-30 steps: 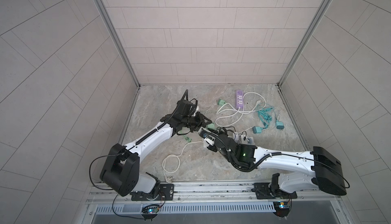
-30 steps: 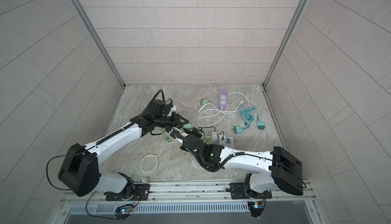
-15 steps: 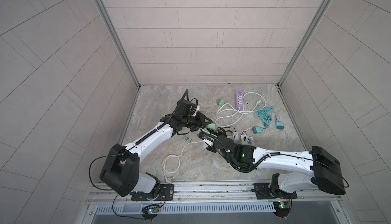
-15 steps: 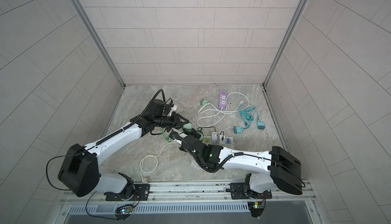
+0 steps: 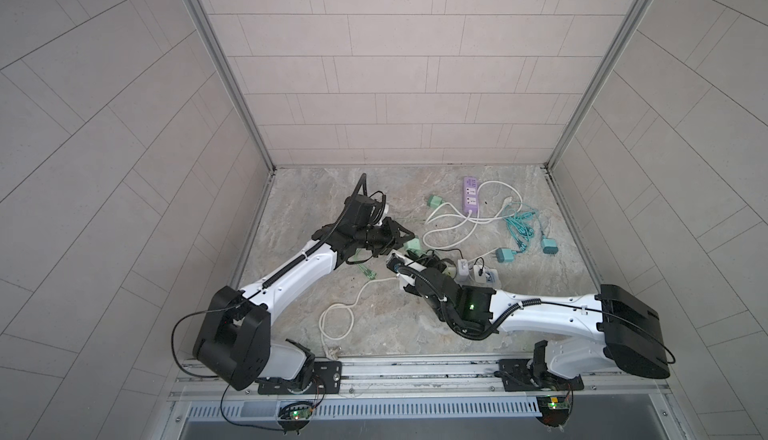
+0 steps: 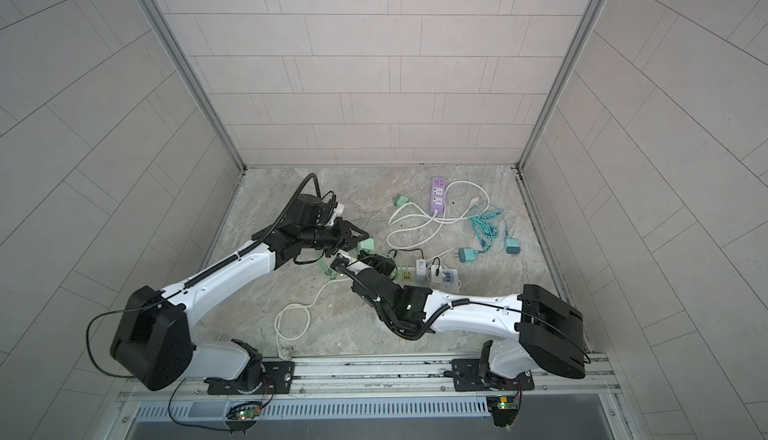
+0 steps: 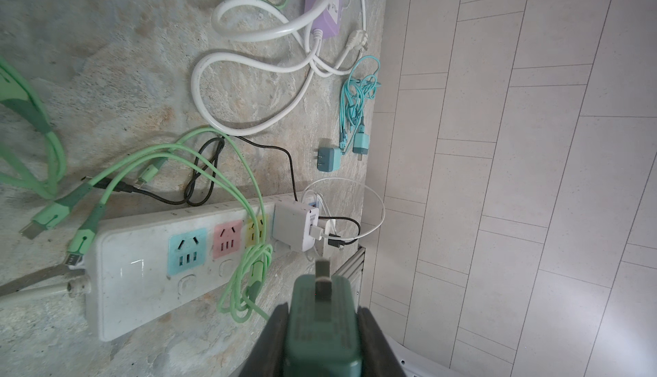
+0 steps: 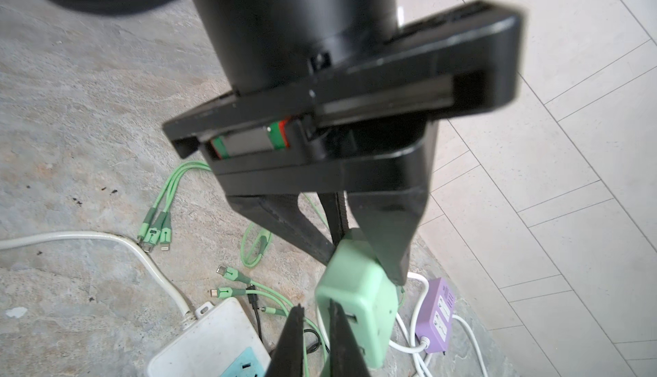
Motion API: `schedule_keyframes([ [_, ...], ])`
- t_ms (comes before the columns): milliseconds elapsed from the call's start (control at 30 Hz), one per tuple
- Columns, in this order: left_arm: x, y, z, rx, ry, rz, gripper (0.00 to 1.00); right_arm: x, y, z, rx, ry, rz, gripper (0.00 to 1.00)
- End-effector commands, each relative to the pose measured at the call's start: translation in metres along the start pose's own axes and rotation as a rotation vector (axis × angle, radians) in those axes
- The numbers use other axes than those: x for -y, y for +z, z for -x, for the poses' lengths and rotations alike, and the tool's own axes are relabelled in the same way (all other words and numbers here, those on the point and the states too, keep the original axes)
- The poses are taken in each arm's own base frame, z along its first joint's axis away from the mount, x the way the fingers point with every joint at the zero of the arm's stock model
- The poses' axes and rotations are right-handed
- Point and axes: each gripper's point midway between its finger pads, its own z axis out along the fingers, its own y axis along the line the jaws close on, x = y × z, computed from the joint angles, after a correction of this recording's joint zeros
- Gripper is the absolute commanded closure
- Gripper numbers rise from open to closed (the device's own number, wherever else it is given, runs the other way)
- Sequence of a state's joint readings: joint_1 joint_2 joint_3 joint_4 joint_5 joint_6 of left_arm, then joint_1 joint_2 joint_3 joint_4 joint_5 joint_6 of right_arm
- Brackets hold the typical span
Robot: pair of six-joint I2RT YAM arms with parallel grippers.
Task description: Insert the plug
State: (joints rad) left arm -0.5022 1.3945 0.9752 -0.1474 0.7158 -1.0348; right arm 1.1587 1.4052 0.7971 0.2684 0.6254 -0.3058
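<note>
The left tool (image 7: 321, 316) grips the green plug (image 7: 321, 343), prongs out, raised above the desk (image 7: 106, 55) near the white power strip (image 7: 142, 286). The right tool (image 8: 315, 322) is closed and apparently empty. The plug lettering is too blurred to read.

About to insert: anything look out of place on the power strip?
Yes: green cables lie draped over the white power strip, crossing its yellow socket and bunching at the edge, partly covering it. The blue socket and pink socket are bare.
</note>
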Motion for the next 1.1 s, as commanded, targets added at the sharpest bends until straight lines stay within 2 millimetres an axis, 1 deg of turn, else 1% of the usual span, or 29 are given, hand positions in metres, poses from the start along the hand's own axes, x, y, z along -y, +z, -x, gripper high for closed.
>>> schedule_keyframes([
  [0, 0.023, -0.014, -0.035, -0.129, 0.018, -0.07, 1.0, 0.023, 0.006, -0.02, -0.065, -0.004, -0.132, 0.89],
  [167, 0.02, -0.014, -0.038, -0.136, 0.015, -0.071, 1.0, 0.03, 0.0, -0.009, -0.009, 0.047, -0.132, 0.95],
  [300, 0.022, -0.017, -0.038, -0.129, 0.025, -0.075, 0.95, 0.034, -0.007, -0.002, 0.029, 0.08, -0.117, 0.98],
  [433, 0.021, -0.016, -0.037, -0.128, 0.031, -0.066, 0.8, 0.038, -0.01, 0.001, 0.038, 0.089, -0.109, 0.99],
  [500, 0.019, -0.016, -0.036, -0.124, 0.039, -0.055, 0.66, 0.038, -0.011, 0.002, 0.041, 0.091, -0.103, 0.99],
  [533, 0.017, -0.015, -0.037, -0.128, 0.041, -0.048, 0.64, 0.037, -0.011, 0.001, 0.042, 0.093, -0.098, 0.99],
  [567, 0.016, -0.015, -0.037, -0.131, 0.046, -0.039, 0.59, 0.037, -0.011, 0.002, 0.042, 0.096, -0.095, 0.99],
  [633, 0.007, -0.016, -0.039, -0.137, 0.061, 0.004, 0.52, 0.035, -0.011, 0.001, 0.035, 0.097, -0.079, 0.99],
  [767, -0.01, -0.015, -0.039, -0.135, 0.098, 0.08, 0.5, 0.03, -0.009, -0.003, 0.013, 0.108, -0.047, 0.99],
  [833, -0.02, -0.01, -0.038, -0.137, 0.096, 0.101, 0.51, 0.026, -0.008, -0.008, 0.005, 0.118, -0.033, 0.99],
  [967, -0.037, 0.0, -0.038, -0.14, 0.079, 0.124, 0.51, 0.02, -0.005, -0.023, -0.025, 0.132, -0.023, 0.99],
  [1067, -0.051, 0.0, -0.037, -0.144, 0.118, 0.194, 0.5, 0.019, -0.002, -0.034, -0.053, 0.158, -0.008, 0.98],
])
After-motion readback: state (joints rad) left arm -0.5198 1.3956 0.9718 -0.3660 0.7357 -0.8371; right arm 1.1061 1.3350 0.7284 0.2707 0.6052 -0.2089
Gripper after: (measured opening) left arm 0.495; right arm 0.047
